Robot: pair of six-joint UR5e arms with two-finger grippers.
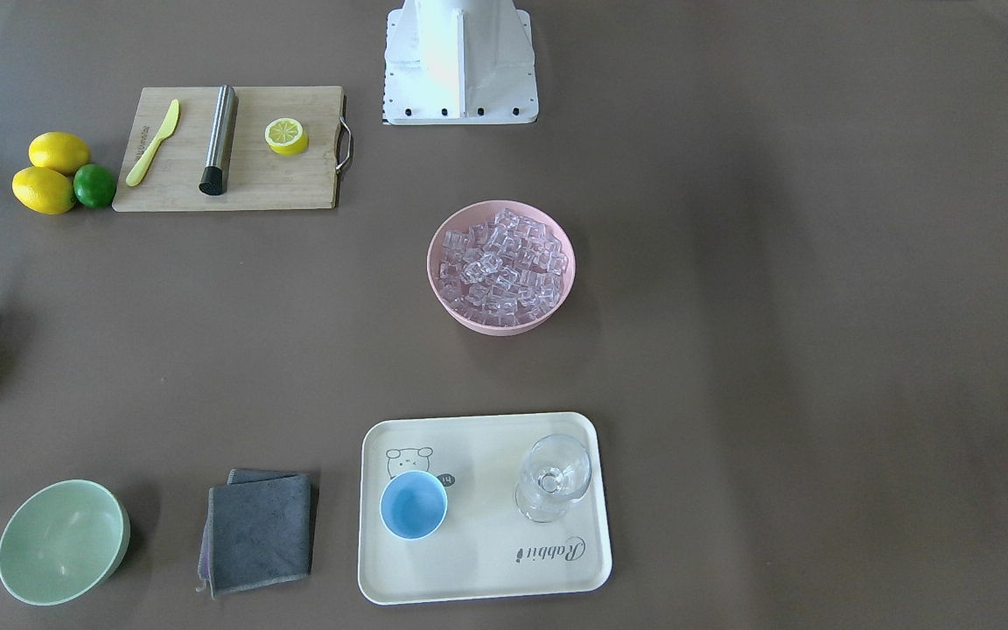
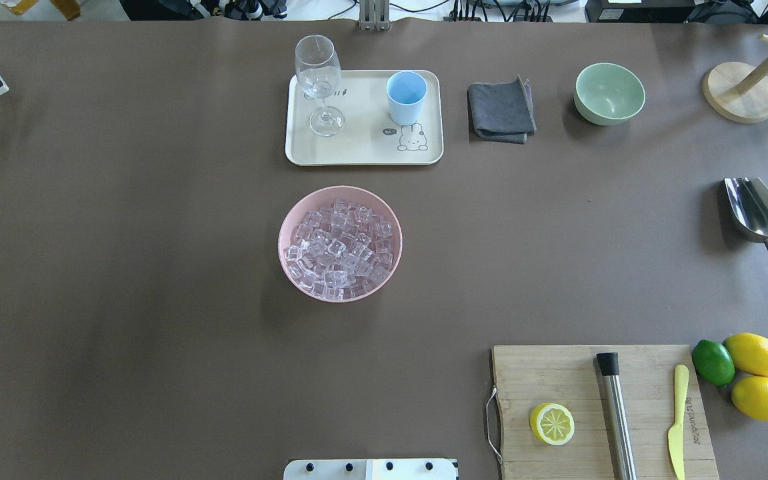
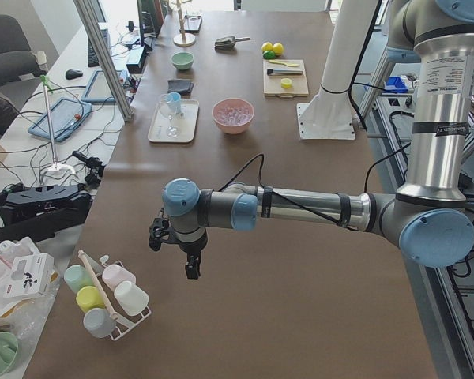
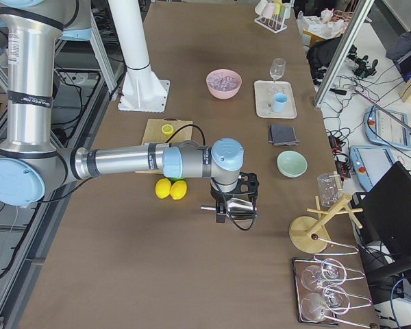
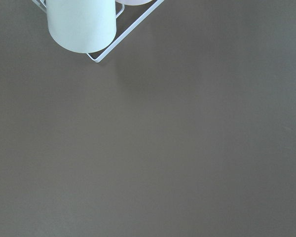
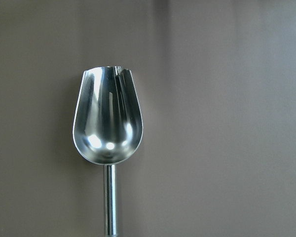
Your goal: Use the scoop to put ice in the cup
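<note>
The ice is a heap of clear cubes in a pink bowl at the table's middle; it also shows in the front view. The light blue cup stands empty on a cream tray beyond the bowl. The silver scoop lies on the table at the right, handle toward the robot; it fills the right wrist view. My right gripper hangs just above the scoop; it is open. My left gripper hangs over the table's far left end, open.
A clear stemmed glass shares the tray. A grey cloth and a pale green bowl lie to its right. A cutting board holds a lemon half, a steel cylinder and a yellow knife; lemons and a lime sit beside it. A cup rack stands near the left gripper.
</note>
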